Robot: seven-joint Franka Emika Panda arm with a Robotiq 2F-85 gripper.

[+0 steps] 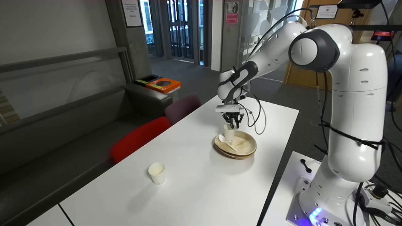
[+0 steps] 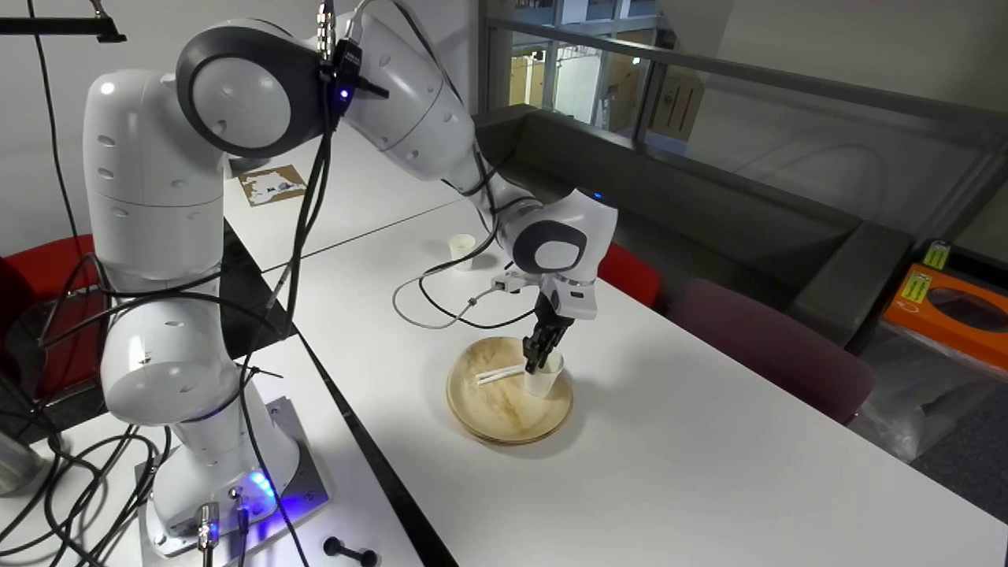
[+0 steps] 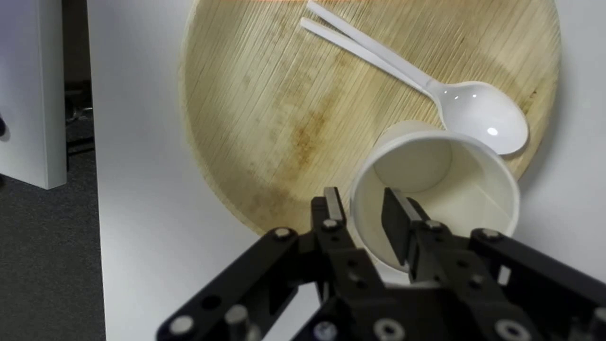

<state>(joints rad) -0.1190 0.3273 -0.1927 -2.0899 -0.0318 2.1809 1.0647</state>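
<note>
Claw point(image 3: 362, 208) points down, its two black fingers point(image 3: 396, 227) set apart. One finger sits inside the cup point(image 3: 466, 199) and the other outside, so that the cup wall runs between them; a gap shows between the inner finger and the wall. Whether the outer finger touches the wall cannot be told.

The cup stands mouth up on the top plate point(image 3: 265, 118), near the plate's edge. It is off-white and round, with a rounded rim and sides that taper toward the base.

A glossy white spoon point(image 3: 447, 97) lies just beside the cup, with a second thin white handle alongside its own. The top plate is tan, grained and marked with brown stains; it tops a stack on the white worktop point(image 1: 188, 201). A second cup point(image 1: 157, 173), also off-white, stands upright well apart.

Printed matter lies farther out. An orange box point(image 2: 945, 335) bears a yellow label point(image 2: 917, 287). In an exterior view, a poster point(image 1: 232, 12) pairs a dark picture with a pink-red panel of pale lettering. A framed sign point(image 1: 131, 12) carries several lines of dark print, and a white sign point(image 1: 327, 12) carries a few more. All wording is too small to read with certainty.
</note>
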